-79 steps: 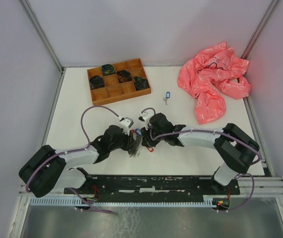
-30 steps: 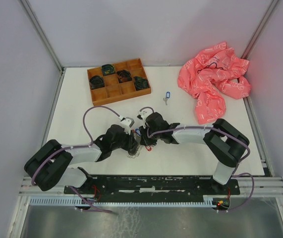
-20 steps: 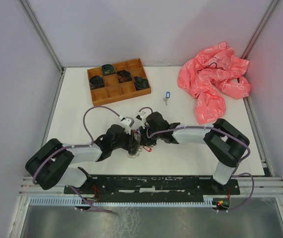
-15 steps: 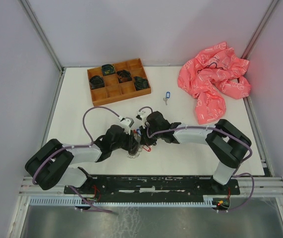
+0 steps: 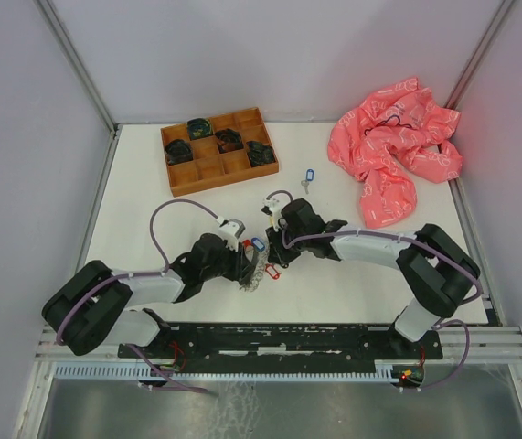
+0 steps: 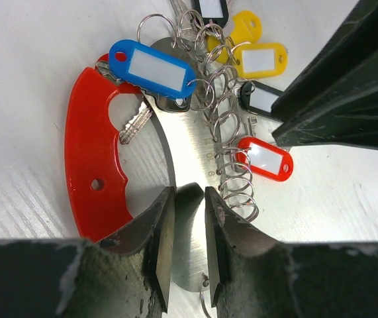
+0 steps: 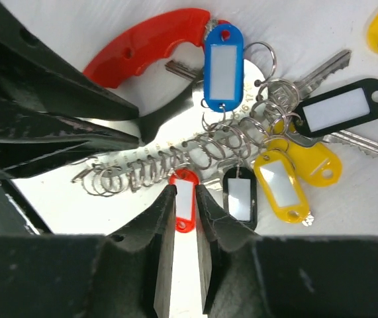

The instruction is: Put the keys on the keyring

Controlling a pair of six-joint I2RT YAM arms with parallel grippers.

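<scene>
The keyring [image 6: 93, 159] is a red plastic loop joined to a silvery plate [image 6: 192, 139] that carries a row of small rings. Keys [image 7: 321, 69] with blue [image 7: 222, 63], yellow [image 7: 280, 182], black [image 7: 339, 106] and red [image 7: 185, 199] tags hang from those rings. My left gripper [image 6: 185, 192] is slightly open over the plate's narrow end. My right gripper [image 7: 185, 189] hovers over the red tag with its jaws slightly apart and holds nothing. From above, both grippers [image 5: 247, 268] [image 5: 272, 245] meet at the bunch [image 5: 262, 265]. One loose key with a blue tag [image 5: 307, 177] lies farther back.
A wooden compartment tray [image 5: 207, 169] with dark items in several cells stands at the back left. A crumpled pink cloth [image 5: 393, 151] lies at the back right. Grey walls close in the white table on three sides.
My right gripper has shifted only slightly and is still at the bunch. The left gripper is still over the plate, almost unmoved.
</scene>
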